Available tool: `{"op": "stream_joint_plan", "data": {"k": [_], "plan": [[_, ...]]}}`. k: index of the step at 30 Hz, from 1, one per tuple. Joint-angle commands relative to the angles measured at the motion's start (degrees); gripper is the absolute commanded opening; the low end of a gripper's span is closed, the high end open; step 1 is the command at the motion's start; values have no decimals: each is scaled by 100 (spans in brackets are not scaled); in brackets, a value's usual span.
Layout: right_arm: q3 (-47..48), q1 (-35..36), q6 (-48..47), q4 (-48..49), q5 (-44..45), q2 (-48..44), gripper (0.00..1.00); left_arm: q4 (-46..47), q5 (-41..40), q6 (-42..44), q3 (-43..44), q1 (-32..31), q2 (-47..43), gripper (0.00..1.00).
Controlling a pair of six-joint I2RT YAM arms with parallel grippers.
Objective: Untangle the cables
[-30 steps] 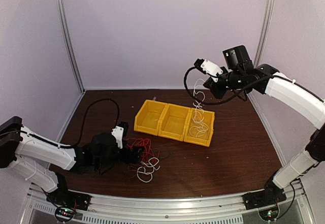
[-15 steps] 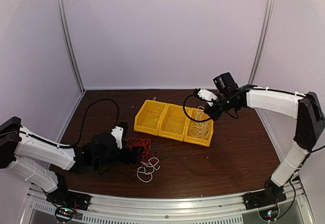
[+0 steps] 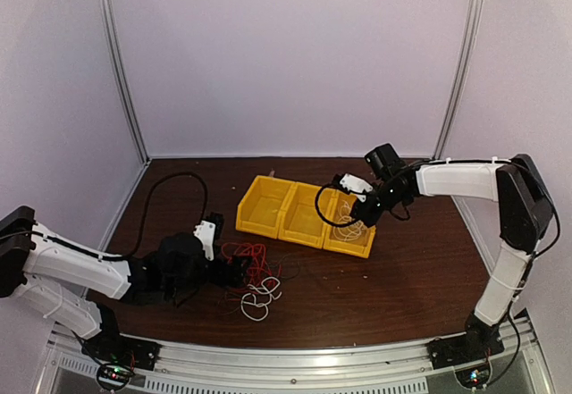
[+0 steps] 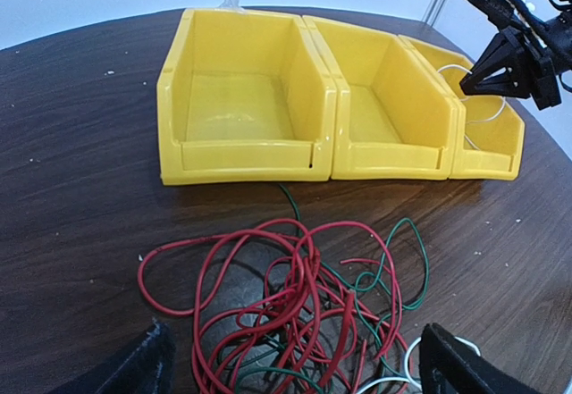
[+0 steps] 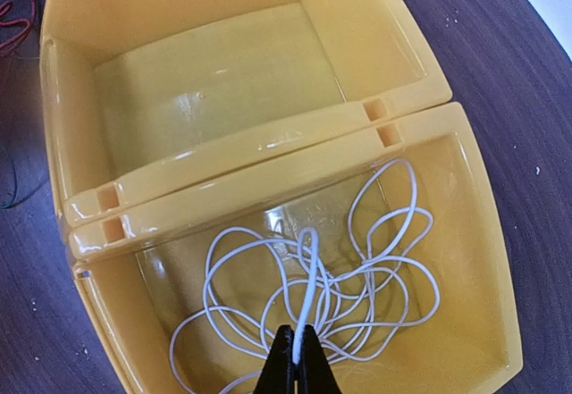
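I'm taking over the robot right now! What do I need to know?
Left tool: open, low over the clump on the table.
Right tool: shut on the white cable, above the right bin.
Cables: that white one lies coiled in the right bin. Red cable, green cable and white loops are tangled in the clump.
Done: one white cable separated. Middle bin and other end bin are empty.
Left: release it, then pull the clump apart.

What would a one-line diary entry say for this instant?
right jaws: shut on white cable, coiled in end bin | left jaws: open by red-green tangle | other two bins: empty
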Motion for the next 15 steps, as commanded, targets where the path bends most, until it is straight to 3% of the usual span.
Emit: {"op": "stream_joint_plan", "data": {"k": [1,7,15], "plan": [[26,-27,83,-19,-43,24,2,72,-37,97,149,29,85,97],[-3,-21,47,-278,57,-788,28,-169,32,239,401,34,118,98],[378,21,20,-727,-161,-1287,43,-228,25,352,508,35,171,98]]}}
